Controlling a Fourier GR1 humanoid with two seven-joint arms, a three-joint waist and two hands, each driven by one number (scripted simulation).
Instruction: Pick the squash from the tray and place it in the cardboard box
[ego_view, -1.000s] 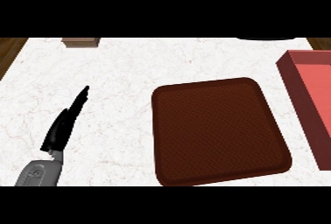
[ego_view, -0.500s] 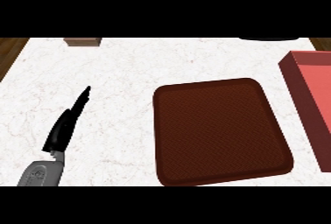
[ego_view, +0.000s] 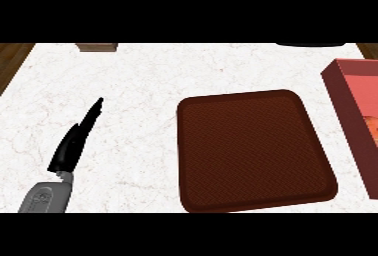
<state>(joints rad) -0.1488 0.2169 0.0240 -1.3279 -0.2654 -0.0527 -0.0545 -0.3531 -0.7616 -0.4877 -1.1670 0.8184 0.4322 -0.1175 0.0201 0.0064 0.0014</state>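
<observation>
The left hand (ego_view: 74, 145) rests edge-on with straight, open fingers and holds nothing. The tray (ego_view: 251, 150) lies to its right, well apart, with no squash on it. An orange patch inside the box (ego_view: 353, 117), farther right, may be the squash.

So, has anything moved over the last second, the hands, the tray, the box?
Only the view shifted slightly, and an orange patch came into sight. The left hand rests open at the lower left with straight fingers, as before. The brown tray lies bare in the middle, and the reddish box sits at the right edge, something orange just showing inside. The right hand is out of view throughout.
</observation>
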